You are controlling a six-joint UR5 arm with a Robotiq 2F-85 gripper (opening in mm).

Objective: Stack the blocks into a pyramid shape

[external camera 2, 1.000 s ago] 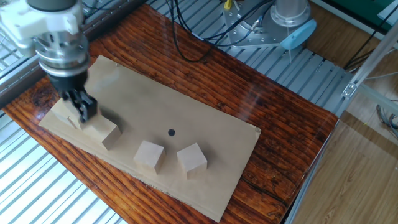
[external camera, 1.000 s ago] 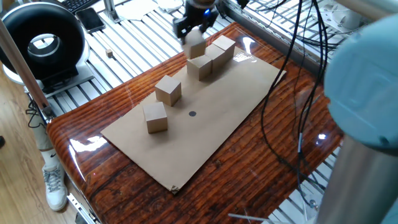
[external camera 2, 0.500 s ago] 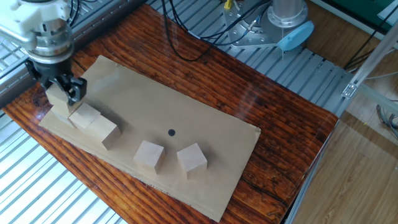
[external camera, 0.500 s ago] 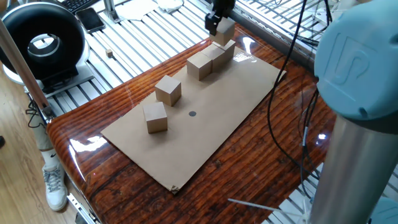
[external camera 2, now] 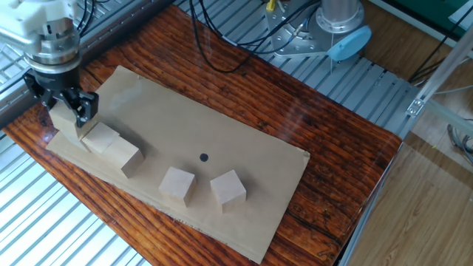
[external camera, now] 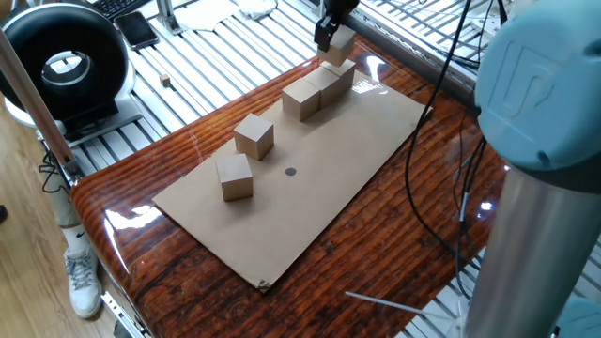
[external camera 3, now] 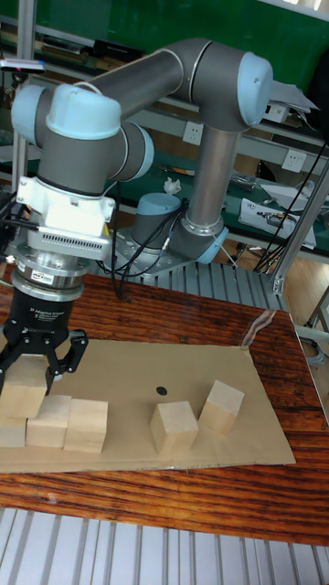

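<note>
tan wooden blocks are what i'm working with, and from my seat i count six: three sit touching in a row (external camera 3: 55, 422) at one end of the cardboard sheet (external camera 2: 244, 159), and the held block (external camera 3: 26, 388) is clamped between the fingers of my gripper (external camera 3: 38, 358), sitting on or just above the end cube of that row; i cannot tell if it is touching. in the tall fixed view the held block is above the outermost cube, with the other two row cubes running inward beside it. in the other fixed view the same block (external camera 2: 65, 120) sits at the sheet's far left corner, the dark fingers (external camera 2: 83, 108) closed on its sides, and the gripper (external camera 2: 63, 103) points straight down. in one fixed view the gripper (external camera: 329, 31) is at the top edge of the picture with the block (external camera: 340, 44) under it, above the row (external camera: 317, 86). two loose blocks stand apart from the row nearer the sheet's middle, one block (external camera 3: 174, 427) upright and just beside a second block (external camera 3: 220, 406) turned at an angle; they are close but i see a gap between them in one fixed view. a small black dot (external camera 2: 204, 157) marks the cardboard beside the pair. the cardboard lies on a glossy red-brown wooden table (external camera: 376, 253). black cables (external camera: 441, 122) hang over the table's edge.
</note>
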